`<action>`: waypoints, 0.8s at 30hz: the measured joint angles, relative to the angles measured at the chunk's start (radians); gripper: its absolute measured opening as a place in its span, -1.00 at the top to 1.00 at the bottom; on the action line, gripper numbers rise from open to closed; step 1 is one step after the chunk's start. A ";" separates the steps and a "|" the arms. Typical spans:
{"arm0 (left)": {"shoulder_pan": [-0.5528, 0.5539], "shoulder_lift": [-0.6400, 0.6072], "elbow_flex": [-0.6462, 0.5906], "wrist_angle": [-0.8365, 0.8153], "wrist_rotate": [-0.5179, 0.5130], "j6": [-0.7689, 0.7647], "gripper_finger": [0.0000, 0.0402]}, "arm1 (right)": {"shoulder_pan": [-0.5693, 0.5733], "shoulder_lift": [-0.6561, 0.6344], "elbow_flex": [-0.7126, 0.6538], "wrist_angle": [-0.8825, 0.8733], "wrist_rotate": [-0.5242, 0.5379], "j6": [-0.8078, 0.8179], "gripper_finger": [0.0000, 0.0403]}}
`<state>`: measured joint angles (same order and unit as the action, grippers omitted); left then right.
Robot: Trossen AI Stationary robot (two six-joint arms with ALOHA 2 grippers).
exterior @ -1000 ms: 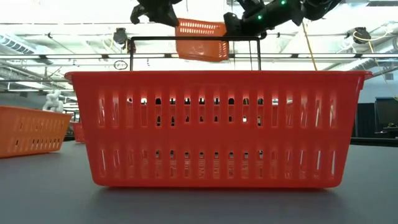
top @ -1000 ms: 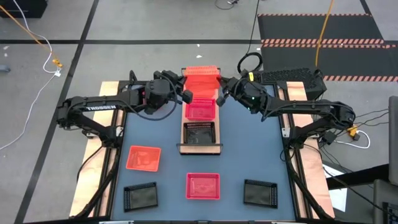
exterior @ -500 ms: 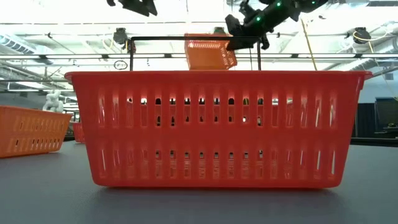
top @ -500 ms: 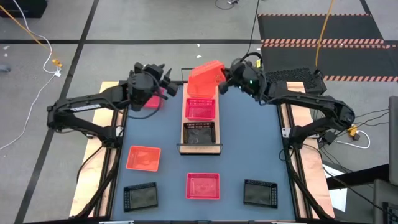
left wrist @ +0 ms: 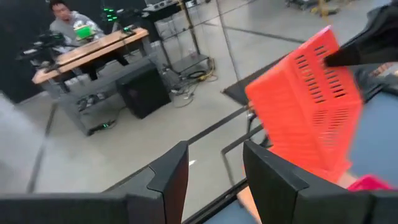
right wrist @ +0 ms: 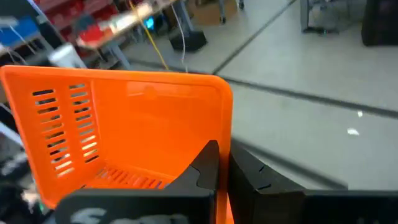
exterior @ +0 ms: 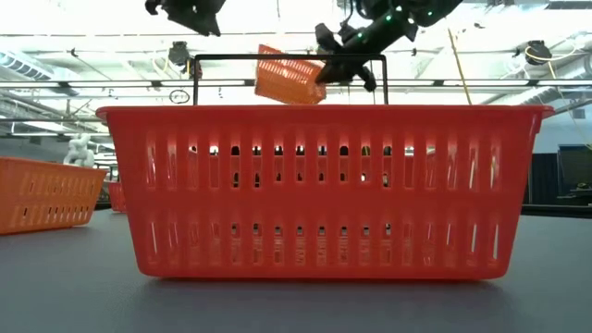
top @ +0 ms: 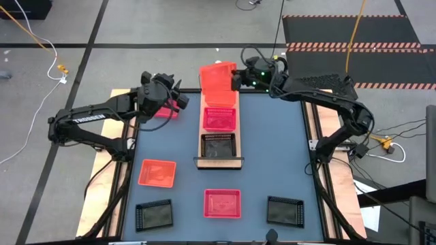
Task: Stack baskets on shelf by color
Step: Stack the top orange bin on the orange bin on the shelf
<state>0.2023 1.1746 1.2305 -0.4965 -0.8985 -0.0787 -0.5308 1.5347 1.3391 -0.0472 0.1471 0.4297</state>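
My right gripper [top: 235,77] is shut on an orange basket [top: 218,84], held tipped in the air over the shelf's far end. The basket also shows in the low view [exterior: 289,79] and in the left wrist view [left wrist: 308,109]. The light-wood shelf [top: 219,162] carries a pink-red basket [top: 219,119] and a black basket [top: 219,145], each resting on its base. My left gripper [top: 176,96] stands open to the left of the shelf, apart from the orange basket, with nothing between its fingers [left wrist: 171,177]. My right gripper pinches one end wall of the orange basket at its rim [right wrist: 222,146], one finger inside the basket and one outside. The fingers come nearly level from the table's right. The basket is lifted clear and tipped, its inside turned toward my right wrist.
On the table lie an orange basket [top: 157,172], a pink-red one [top: 223,203], two black ones [top: 153,214] [top: 285,209], and a pink one [top: 165,112] under my left arm. The near pink-red basket [exterior: 324,190] fills the low view. A person sits at a desk beyond the table.
My left gripper has opened, let go of the orange basket and drawn back toward the table's left edge. My right gripper has gone toward the far edge and rolled, keeping its hold. The basket, level before, now stands tipped on its side in the air.
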 joint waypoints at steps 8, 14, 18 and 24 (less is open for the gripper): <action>0.040 -0.022 -0.133 0.015 -0.259 -0.015 0.22 | -0.055 0.006 0.000 -0.175 -0.057 0.176 0.97; 0.089 -0.054 -0.131 0.117 -0.281 0.020 0.22 | -0.110 0.049 0.000 -0.194 -0.231 0.376 0.97; 0.098 -0.065 -0.132 0.135 -0.278 0.025 0.22 | -0.109 0.096 0.003 -0.111 -0.281 0.392 0.97; 0.121 -0.065 -0.132 0.196 -0.279 0.071 0.22 | -0.084 0.147 0.149 0.076 -0.404 0.301 0.98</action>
<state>0.3233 1.1099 1.0985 -0.3000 -1.1771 -0.0082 -0.6152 1.6815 1.4878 0.0285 -0.2572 0.7312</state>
